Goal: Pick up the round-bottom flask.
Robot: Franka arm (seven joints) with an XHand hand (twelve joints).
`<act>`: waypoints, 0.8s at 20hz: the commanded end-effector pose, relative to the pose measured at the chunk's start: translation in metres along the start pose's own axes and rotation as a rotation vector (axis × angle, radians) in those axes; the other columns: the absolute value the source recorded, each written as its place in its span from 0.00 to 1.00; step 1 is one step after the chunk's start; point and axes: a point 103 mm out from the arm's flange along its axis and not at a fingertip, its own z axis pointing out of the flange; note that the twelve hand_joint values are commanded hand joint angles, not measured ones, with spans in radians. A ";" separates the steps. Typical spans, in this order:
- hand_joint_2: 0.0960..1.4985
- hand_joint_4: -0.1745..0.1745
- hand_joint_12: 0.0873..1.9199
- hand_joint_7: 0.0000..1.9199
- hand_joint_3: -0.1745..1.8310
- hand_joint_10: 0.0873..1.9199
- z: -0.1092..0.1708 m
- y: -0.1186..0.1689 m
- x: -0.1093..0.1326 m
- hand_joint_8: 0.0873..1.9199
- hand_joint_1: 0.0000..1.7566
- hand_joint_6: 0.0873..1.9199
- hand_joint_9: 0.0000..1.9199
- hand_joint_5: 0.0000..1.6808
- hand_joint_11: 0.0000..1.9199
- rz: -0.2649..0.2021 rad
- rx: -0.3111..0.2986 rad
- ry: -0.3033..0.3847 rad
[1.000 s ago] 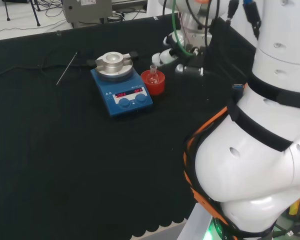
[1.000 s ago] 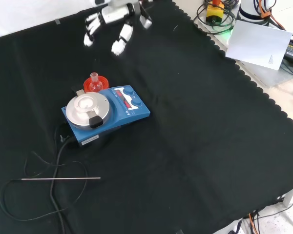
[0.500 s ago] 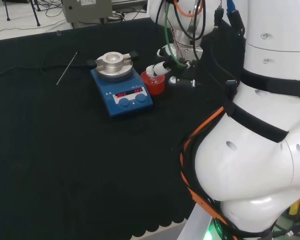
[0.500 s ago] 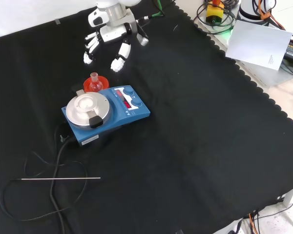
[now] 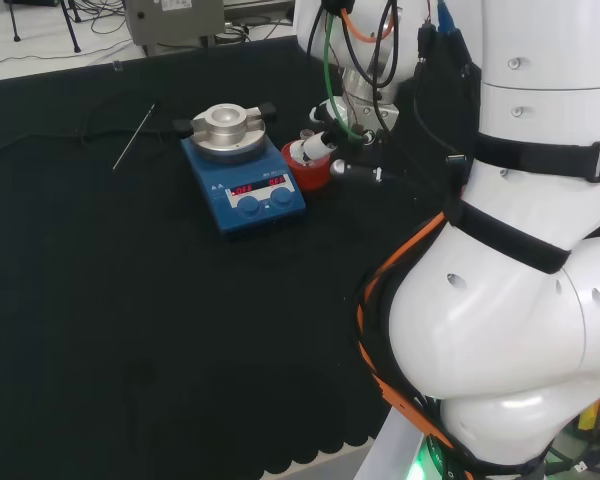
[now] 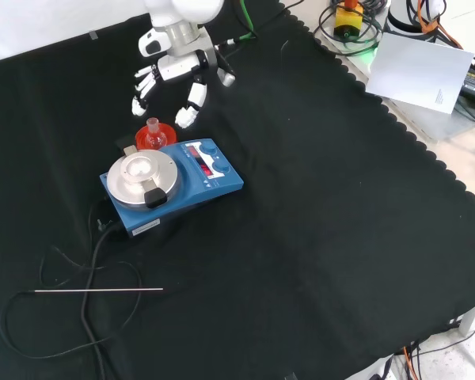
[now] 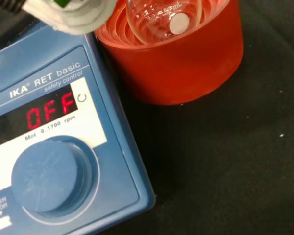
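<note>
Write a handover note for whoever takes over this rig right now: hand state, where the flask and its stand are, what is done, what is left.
Hand: open, fingers spread and relaxed, holding nothing, hovering just beyond the flask in the front view.
Round-bottom flask: clear glass, upright in its red ribbed stand, neck up, right beside the blue stirrer plate. In the wrist view the flask sits inside the stand.
Done: approach only; no contact visible.
Left: lower the hand, close the fingers round the flask, lift it out of the stand.

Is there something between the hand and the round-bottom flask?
No. In the front view the hand hovers just beyond the round-bottom flask; between them only its red stand's rim and bare cloth.
</note>
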 end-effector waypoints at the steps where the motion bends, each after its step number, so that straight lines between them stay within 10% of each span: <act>1: 0.42 0.39 0.69 0.14 0.31 0.31 0.005 0.008 -0.001 0.30 0.47 0.00 0.23 0.34 0.00 0.006 -0.027 0.027; 16: 0.39 0.41 0.69 0.18 0.41 0.30 0.020 0.022 -0.007 0.29 0.52 0.29 0.26 0.35 0.03 0.045 -0.067 0.100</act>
